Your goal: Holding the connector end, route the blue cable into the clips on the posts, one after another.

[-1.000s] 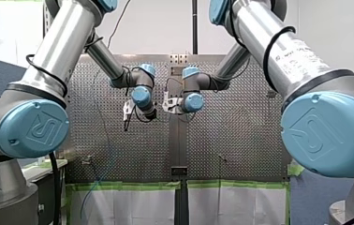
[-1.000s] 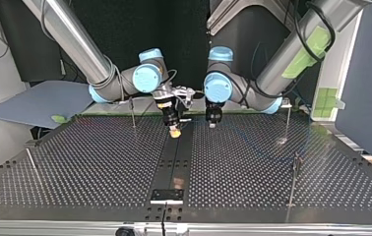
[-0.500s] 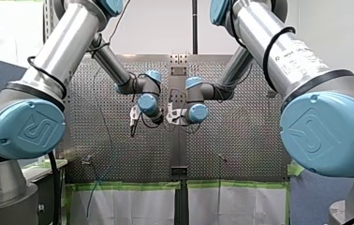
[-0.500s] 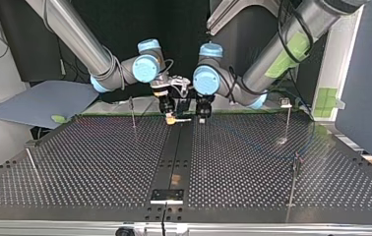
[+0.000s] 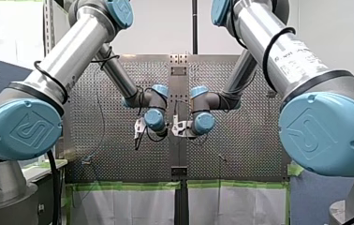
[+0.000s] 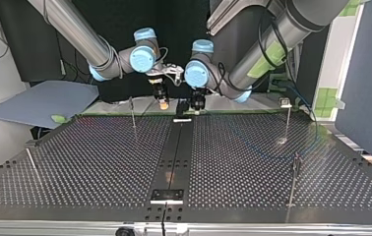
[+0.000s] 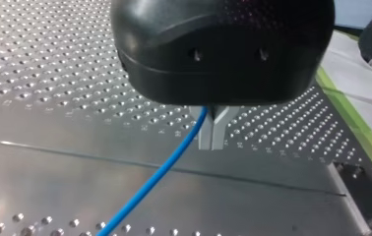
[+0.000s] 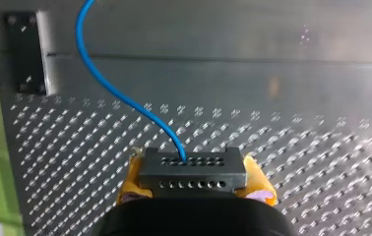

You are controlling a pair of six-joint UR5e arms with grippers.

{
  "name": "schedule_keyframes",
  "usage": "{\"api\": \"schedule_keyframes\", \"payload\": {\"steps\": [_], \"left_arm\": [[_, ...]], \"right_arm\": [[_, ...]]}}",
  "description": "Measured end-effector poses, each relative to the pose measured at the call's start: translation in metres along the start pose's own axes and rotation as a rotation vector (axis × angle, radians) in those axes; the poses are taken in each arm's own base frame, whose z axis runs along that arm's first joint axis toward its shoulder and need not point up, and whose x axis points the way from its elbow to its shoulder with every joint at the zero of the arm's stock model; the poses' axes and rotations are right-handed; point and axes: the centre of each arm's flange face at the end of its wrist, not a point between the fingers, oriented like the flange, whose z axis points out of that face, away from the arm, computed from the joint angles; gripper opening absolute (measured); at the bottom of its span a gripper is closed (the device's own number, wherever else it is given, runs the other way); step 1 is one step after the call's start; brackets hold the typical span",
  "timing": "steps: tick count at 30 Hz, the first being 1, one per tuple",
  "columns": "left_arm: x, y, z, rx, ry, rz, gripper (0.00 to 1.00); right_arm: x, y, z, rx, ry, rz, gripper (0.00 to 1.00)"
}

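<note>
In the right wrist view my right gripper (image 8: 194, 178) is shut on the grey connector block (image 8: 193, 167), held between yellow pads (image 8: 259, 183). The blue cable (image 8: 125, 101) leaves the connector and curves away over the table. In the left wrist view my left gripper (image 7: 212, 141) has its metal fingers shut on the blue cable (image 7: 159, 169), which trails off below them. Both grippers hang close together over the dark centre strip (image 6: 174, 157) at the top view's far edge: right gripper (image 6: 163, 103), left gripper (image 6: 197, 103).
Thin posts with clips stand on the perforated table: one post (image 6: 132, 112) near my right gripper, a second post (image 6: 288, 120) at the top view's right, and a third post (image 6: 294, 181) nearer the camera. A fourth post stands at the left.
Both arms have drawn back together a little at the top view's far edge, lower in the front view. The grippers have stayed side by side, and both grips are unchanged.
</note>
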Motion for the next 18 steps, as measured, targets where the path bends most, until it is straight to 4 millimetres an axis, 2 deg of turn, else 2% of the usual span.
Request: {"api": "schedule_keyframes", "payload": {"steps": [6, 13, 18], "left_arm": [[0.016, -0.014, -0.004, 0.02, 0.015, 0.021, 0.0], [0.057, -0.049, -0.014, 0.058, 0.019, 0.025, 0.0], [0.071, -0.07, -0.023, 0.095, 0.006, 0.019, 0.0]], "right_arm": [[-0.019, 0.013, -0.008, -0.037, -0.002, 0.005, 0.0], [-0.037, 0.031, -0.015, -0.07, -0.002, 0.011, 0.0], [-0.051, 0.044, -0.022, -0.094, -0.002, 0.021, 0.0]]}}
